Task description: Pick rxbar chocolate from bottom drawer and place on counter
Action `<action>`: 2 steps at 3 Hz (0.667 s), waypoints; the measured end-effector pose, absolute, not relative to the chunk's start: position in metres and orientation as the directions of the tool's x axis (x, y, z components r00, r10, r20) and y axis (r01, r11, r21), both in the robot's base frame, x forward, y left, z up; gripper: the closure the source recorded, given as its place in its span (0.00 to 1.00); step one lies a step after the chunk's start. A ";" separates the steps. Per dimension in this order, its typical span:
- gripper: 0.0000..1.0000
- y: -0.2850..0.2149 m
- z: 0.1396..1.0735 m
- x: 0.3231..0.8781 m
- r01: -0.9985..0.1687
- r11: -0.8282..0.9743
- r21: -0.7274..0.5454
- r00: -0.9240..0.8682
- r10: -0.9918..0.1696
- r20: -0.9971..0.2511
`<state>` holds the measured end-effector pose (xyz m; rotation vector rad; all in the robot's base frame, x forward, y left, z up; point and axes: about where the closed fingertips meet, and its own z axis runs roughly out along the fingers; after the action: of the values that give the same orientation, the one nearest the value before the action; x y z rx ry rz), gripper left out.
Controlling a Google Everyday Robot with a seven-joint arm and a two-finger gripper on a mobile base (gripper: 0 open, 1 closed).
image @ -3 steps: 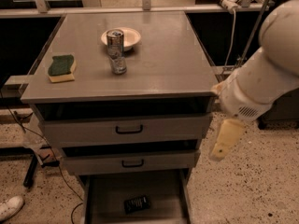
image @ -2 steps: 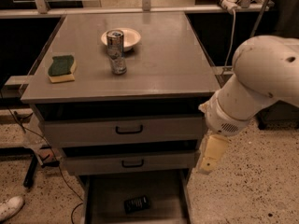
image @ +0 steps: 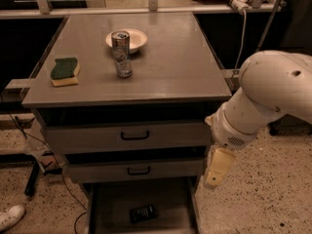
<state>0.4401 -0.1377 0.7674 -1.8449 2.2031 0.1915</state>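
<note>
Down in the open bottom drawer [image: 109, 199], the rxbar chocolate [image: 143, 213] lies flat on the floor. The tool [image: 215, 171] hangs off the drawer's right side, higher than the bar and apart from it; whether it is spread or pressed together cannot be told. On the tabletop [image: 180, 67] sit 1 sponge [image: 65, 71], 1 bowl [image: 136, 37] and 1 can [image: 120, 44].

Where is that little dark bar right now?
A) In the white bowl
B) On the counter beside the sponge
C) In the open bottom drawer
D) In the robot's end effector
C: the bar lies on the floor of the open bottom drawer, while the end effector hangs apart from it, higher up, off the cabinet's right front corner.
</note>
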 end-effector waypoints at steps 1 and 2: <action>0.00 -0.117 0.716 0.434 -0.977 0.212 -0.004 -0.200 -0.926 -0.321; 0.00 -0.101 0.665 0.438 -0.971 0.238 0.026 -0.231 -0.903 -0.361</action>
<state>0.4380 -0.1010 0.6653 -1.7505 2.2427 0.3570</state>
